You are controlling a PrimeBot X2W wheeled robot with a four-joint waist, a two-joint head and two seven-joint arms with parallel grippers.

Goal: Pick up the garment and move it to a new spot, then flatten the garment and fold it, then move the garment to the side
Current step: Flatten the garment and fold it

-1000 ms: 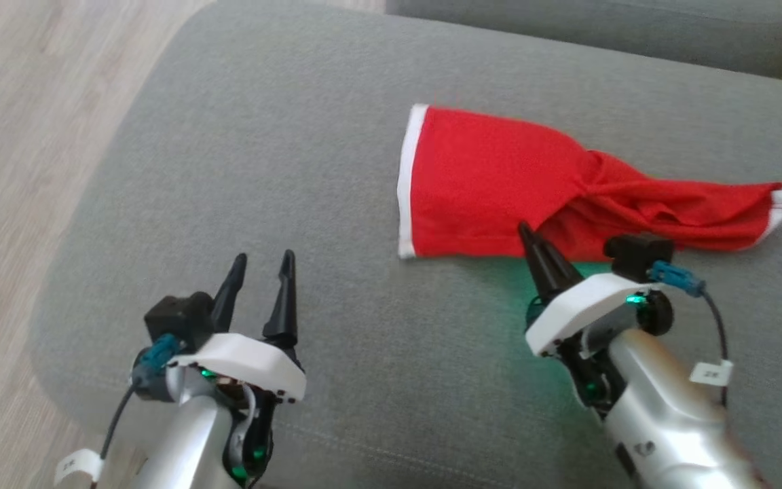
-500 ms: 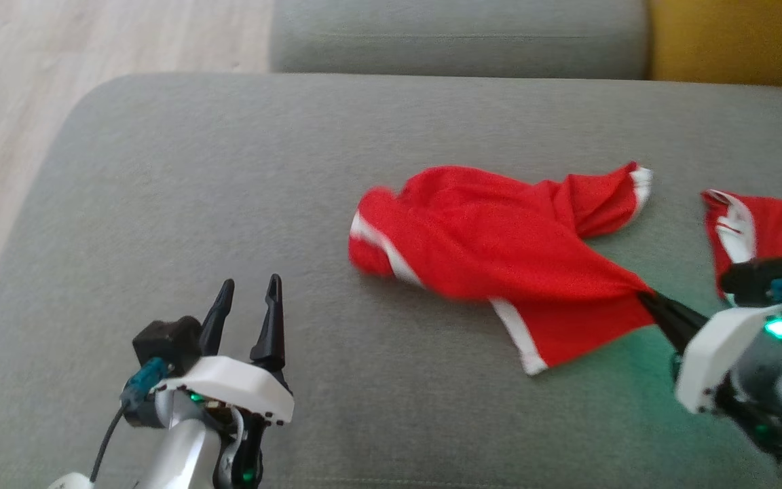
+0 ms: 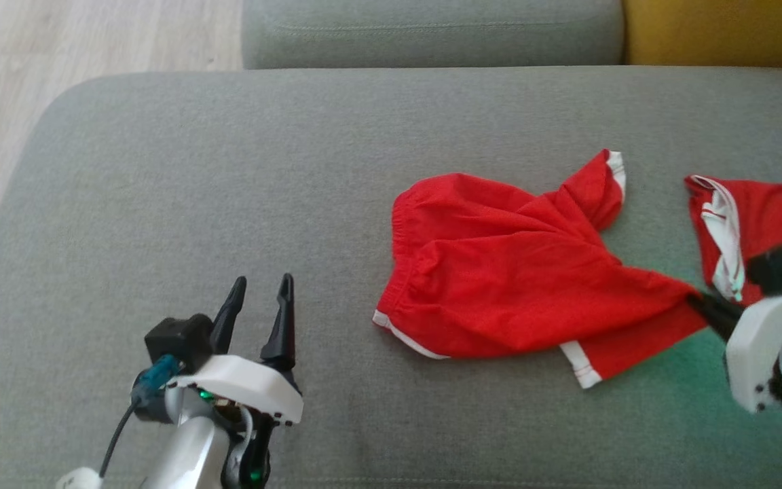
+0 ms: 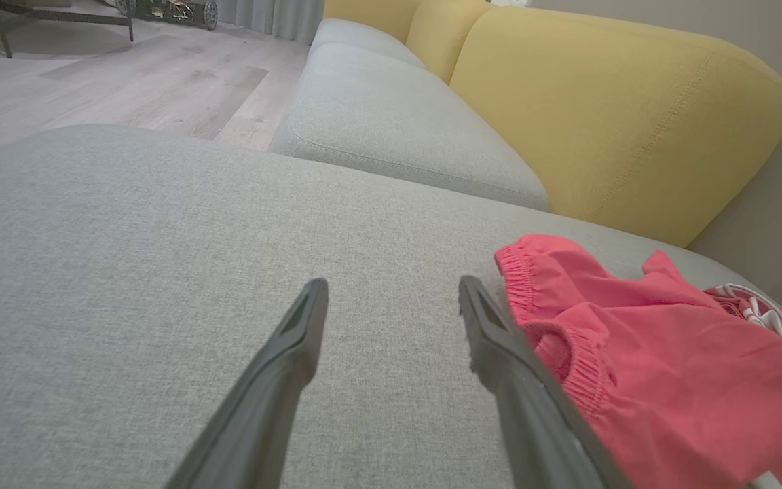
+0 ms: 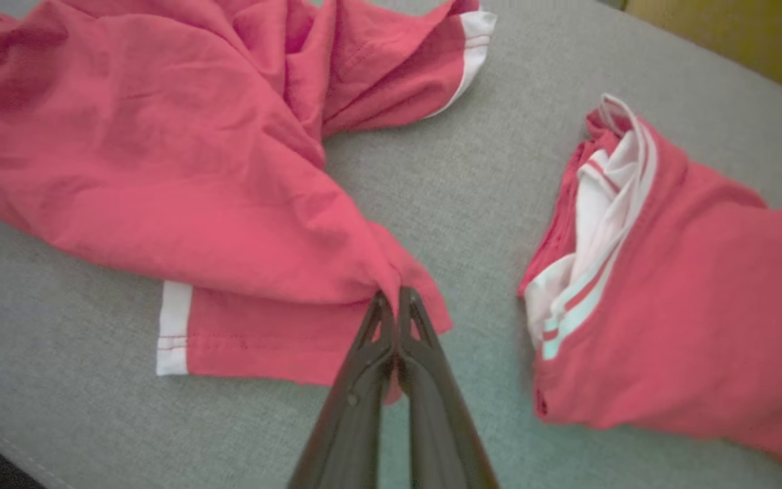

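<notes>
Head view showed crumpled red, white-trimmed cloth shorts (image 3: 499,285) right of centre on a grey sofa seat (image 3: 228,170), one corner pinched by the right gripper (image 3: 698,303); the left gripper (image 3: 260,293) gaped empty. Dragging low should limit bunching.

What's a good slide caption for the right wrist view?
Right pincer shut on the crumpled red garment on a grey sofa cushion, a second red-and-white garment lying apart.
</notes>
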